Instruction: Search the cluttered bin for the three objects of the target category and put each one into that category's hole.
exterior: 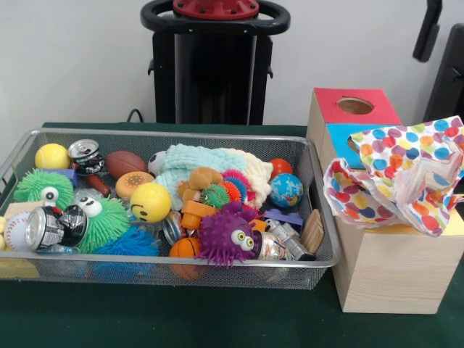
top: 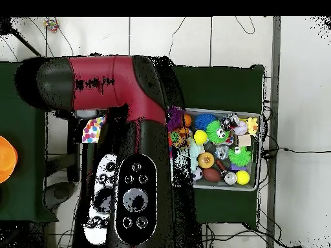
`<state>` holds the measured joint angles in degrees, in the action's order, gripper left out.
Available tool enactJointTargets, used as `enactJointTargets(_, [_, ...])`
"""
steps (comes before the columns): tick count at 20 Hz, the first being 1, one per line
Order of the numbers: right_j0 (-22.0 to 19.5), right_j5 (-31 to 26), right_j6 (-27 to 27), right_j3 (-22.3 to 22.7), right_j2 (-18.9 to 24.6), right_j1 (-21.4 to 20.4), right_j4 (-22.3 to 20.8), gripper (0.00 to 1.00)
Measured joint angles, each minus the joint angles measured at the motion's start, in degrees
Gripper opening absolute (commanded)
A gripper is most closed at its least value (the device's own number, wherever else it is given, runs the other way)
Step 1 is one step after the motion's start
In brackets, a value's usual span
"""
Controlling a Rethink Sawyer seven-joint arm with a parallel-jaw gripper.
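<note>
My gripper shows in neither view, so I cannot tell its state. The wire bin (exterior: 14, 163) is heaped: balls like the yellow smiley (exterior: 150, 201) lie mid-bin. The dotted bag (exterior: 395, 181) drapes over the wooden box (exterior: 395, 272) and may block its holes.

Green table (exterior: 217, 319): mesh bin (exterior: 217, 272), wooden box (exterior: 391, 268) beside.
</note>
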<state>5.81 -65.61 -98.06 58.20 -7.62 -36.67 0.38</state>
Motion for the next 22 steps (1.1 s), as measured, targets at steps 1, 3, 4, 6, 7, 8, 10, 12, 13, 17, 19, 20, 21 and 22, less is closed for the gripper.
enactJointTargets(1, [-0.1, 0.1, 0.0, 0.0, 0.0, 0.3, 0.0, 1.0])
enactJointTargets(3, [-0.3, 0.5, 0.0, 0.0, 0.0, 1.6, -0.8, 1.0])
enactJointTargets(4, [-0.3, 0.6, 0.0, 0.0, 0.0, 1.9, -1.0, 1.0])
enactJointTargets(6, [-0.2, 0.9, 0.0, -0.1, 0.0, 3.2, -2.3, 1.0])
enactJointTargets(7, [-0.1, 1.1, 0.0, -0.1, 0.0, 3.7, -2.7, 1.0])
enactJointTargets(8, [0.0, 1.3, 0.0, -0.1, 0.0, 4.2, -3.2, 1.0])
enactJointTargets(10, [0.2, 2.0, 0.0, -0.1, 0.0, 5.1, -4.0, 1.0])
enactJointTargets(12, [0.3, 2.9, 0.0, -0.1, 0.0, 6.0, -4.6, 1.0])
enactJointTargets(13, [0.3, 3.1, 0.0, -0.2, 0.0, 6.3, -4.7, 1.0])
enactJointTargets(17, [0.3, 3.1, 0.0, -0.6, 0.0, 7.0, -4.8, 1.0])
enactJointTargets(19, [0.3, 3.1, 0.0, -0.7, 0.0, 6.9, -4.8, 1.0])
enactJointTargets(20, [0.3, 3.1, 0.0, -0.8, 0.0, 6.9, -4.8, 1.0])
enactJointTargets(21, [0.3, 3.2, 0.0, -0.8, 0.0, 6.7, -4.8, 1.0])
enactJointTargets(22, [0.3, 3.1, 0.0, -0.8, 0.0, 6.5, -4.8, 1.0])
